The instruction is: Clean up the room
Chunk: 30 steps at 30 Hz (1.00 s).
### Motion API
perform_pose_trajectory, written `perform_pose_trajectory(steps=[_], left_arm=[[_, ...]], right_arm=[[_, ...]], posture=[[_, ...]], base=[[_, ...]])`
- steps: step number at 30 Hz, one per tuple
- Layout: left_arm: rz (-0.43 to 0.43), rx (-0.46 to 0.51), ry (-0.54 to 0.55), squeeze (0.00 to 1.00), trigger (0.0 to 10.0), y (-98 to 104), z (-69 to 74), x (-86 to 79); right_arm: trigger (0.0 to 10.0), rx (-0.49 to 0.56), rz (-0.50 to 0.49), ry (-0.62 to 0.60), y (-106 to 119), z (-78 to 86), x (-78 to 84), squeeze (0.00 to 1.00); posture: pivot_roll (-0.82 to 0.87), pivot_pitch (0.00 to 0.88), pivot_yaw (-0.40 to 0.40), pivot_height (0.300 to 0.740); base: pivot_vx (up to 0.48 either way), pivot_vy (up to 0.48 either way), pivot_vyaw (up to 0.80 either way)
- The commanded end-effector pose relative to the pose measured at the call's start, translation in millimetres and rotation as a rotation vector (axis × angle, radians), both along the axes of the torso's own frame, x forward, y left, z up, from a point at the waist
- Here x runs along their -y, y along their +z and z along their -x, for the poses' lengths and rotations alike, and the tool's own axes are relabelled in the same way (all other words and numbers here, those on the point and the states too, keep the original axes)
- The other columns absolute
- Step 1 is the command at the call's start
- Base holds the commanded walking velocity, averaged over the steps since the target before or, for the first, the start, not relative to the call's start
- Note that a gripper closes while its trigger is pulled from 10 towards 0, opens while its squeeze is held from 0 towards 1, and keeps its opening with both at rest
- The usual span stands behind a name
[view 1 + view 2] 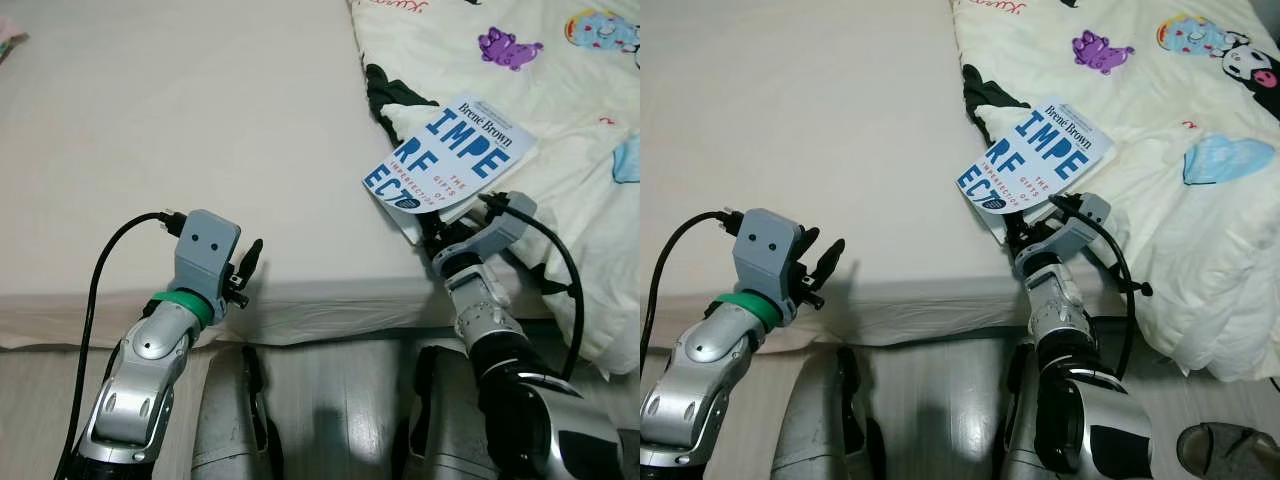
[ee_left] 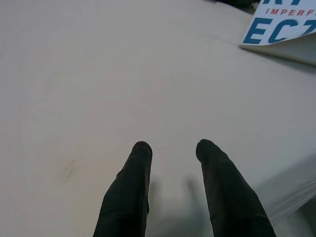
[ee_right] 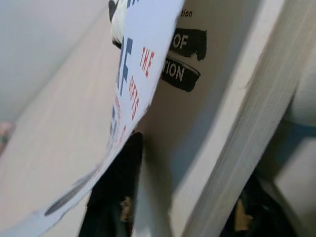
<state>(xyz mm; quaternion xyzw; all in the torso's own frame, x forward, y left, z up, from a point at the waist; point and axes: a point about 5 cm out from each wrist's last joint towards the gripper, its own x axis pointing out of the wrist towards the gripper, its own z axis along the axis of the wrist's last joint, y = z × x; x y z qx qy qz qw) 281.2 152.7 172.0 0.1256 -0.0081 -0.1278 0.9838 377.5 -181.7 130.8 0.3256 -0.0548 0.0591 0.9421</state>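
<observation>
- White-and-blue paperback book (image 1: 452,157) lies at the near edge of the bed (image 1: 180,150), half on the bare mattress sheet and half on the cartoon-printed quilt (image 1: 560,110), its front cover lifted away from the page block.
- The right claw (image 1: 432,222) reaches in at the book's near corner; in the right wrist view one black finger (image 3: 116,192) sits under the raised cover and the other on the far side of the pages, so the claw appears clamped on the book rather than merely beside it.
- Handling, as a judgement: the book looks light and fairly stiff through its page block, but the cover is thin and floppy and already bends upward. A grip on the cover alone would likely let the pages swing open or slip out; the surer hold is across the whole thickness near the spine or a corner, cover and pages together.
- The glossy cover may be a little slippery against the fingers.
- The left claw (image 1: 245,266) hovers low over the front edge of the mattress, well apart from the book, its two fingers (image 2: 129,192) parted and holding nothing.
- A dark garment (image 1: 385,95) pokes out from under the quilt just beyond the book.
- Pale floor (image 1: 330,400) shows below the bed, between the robot's legs.
</observation>
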Motion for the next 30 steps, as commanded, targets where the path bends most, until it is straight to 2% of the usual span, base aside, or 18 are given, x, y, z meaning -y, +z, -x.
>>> perform_pose_trajectory(steps=[1, 4, 6, 9, 10, 12, 13, 14, 16, 17, 18, 20, 23, 24, 25, 26, 30], left_arm=[[-0.011, -0.023, 0.020, 0.00, 10.0, -4, 2.0, -5.0], [-0.010, -0.021, 0.023, 0.00, 10.0, -3, 2.2, -4.7], [-0.010, -0.021, 0.023, 0.00, 10.0, -3, 2.2, -4.7], [-0.011, -0.021, 0.026, 0.00, 10.0, -2, 1.3, -4.9], [-0.010, -0.019, 0.028, 0.00, 10.0, -1, 0.4, -5.1], [-0.001, -0.007, 0.035, 0.00, 10.0, 0, -1.9, -5.1], [-0.001, -0.007, 0.035, 0.00, 10.0, 0, -1.9, -5.1], [0.005, 0.002, 0.040, 0.00, 10.0, 2, -3.3, -4.8], [0.005, 0.002, 0.040, 0.00, 10.0, 2, -3.3, -4.8], [0.016, 0.017, 0.046, 0.00, 10.0, 4, -4.7, -4.4], [0.016, 0.017, 0.046, 0.00, 10.0, 4, -4.7, -4.4], [0.049, 0.068, 0.072, 0.00, 10.0, 16, -7.9, -6.9], [0.070, 0.102, 0.090, 0.00, 10.0, 24, -9.0, -9.5], [0.091, 0.135, 0.106, 0.00, 10.0, 32, -9.9, -11.8], [0.111, 0.168, 0.119, 0.00, 10.0, 40, -10.6, -13.2], [0.127, 0.195, 0.127, 0.00, 10.0, 46, -11.2, -13.7], [0.139, 0.215, 0.132, 0.00, 10.0, 50, -11.6, -13.9]], right_arm=[[0.0, -0.020, -0.033, 0.011, -6, 1.8, -2.4, 0.00], [0.0, 0.036, -0.102, 0.029, 2, -1.3, -3.4, 0.00], [0.0, 0.036, -0.102, 0.029, 2, -1.3, -3.4, 0.00], [0.0, 0.089, -0.131, 0.029, 12, -3.9, 0.1, 0.00], [0.0, 0.120, -0.100, 0.040, 17, -5.3, 0.2, 0.00], [0.0, 0.190, 0.029, 0.090, 29, -6.5, -5.0, 0.00], [0.0, 0.190, 0.029, 0.090, 29, -6.5, -5.0, 0.00], [0.0, 0.229, 0.072, 0.109, 35, -6.6, -7.3, 0.00], [0.0, 0.229, 0.072, 0.109, 35, -6.6, -7.3, 0.00], [0.0, 0.273, 0.096, 0.127, 41, -5.9, -9.0, 0.00], [0.0, 0.273, 0.096, 0.127, 41, -5.9, -9.0, 0.00], [0.0, 0.378, 0.142, 0.169, 55, 0.3, -12.7, 0.00], [0.0, 0.420, 0.163, 0.187, 62, 6.9, -14.8, 0.00], [2.7, 0.443, 0.173, 0.202, 66, 14.0, -16.7, 0.00], [10.0, 0.456, 0.177, 0.209, 70, 21.7, -18.0, 0.00], [10.0, 0.458, 0.166, 0.210, 72, 27.5, -18.8, 0.00], [10.0, 0.454, 0.144, 0.209, 73, 31.2, -19.8, 0.00]], posture=[[0.24, 0.239, 0.156, 0.516], [0.24, 0.228, 0.157, 0.516], [0.24, 0.228, 0.157, 0.516], [0.24, 0.216, 0.151, 0.516], [0.23, 0.206, 0.145, 0.516], [0.21, 0.194, 0.129, 0.516], [0.21, 0.194, 0.129, 0.516], [0.20, 0.183, 0.117, 0.516], [0.20, 0.183, 0.117, 0.516], [0.17, 0.165, 0.102, 0.516], [0.17, 0.165, 0.102, 0.516], [0.13, 0.134, 0.070, 0.516], [0.10, 0.115, 0.045, 0.516], [0.07, 0.100, 0.022, 0.516], [0.05, 0.079, 0.004, 0.516], [0.04, 0.059, -0.006, 0.516], [0.04, 0.053, -0.009, 0.516]], base=[[0.000, 0.000, 0.00], [0.000, 0.000, 0.00], [0.000, 0.000, 0.00], [0.000, 0.000, 0.00], [0.000, 0.000, 0.00], [0.000, 0.000, 0.00], [0.000, 0.000, 0.00], [0.000, 0.000, 0.00], [0.000, 0.000, 0.00], [0.000, 0.000, 0.00], [0.000, 0.000, 0.00], [0.000, 0.000, 0.00], [0.000, 0.000, 0.00], [0.000, 0.000, 0.00], [0.000, 0.000, 0.00], [0.000, 0.000, 0.00], [0.000, 0.000, 0.00]])
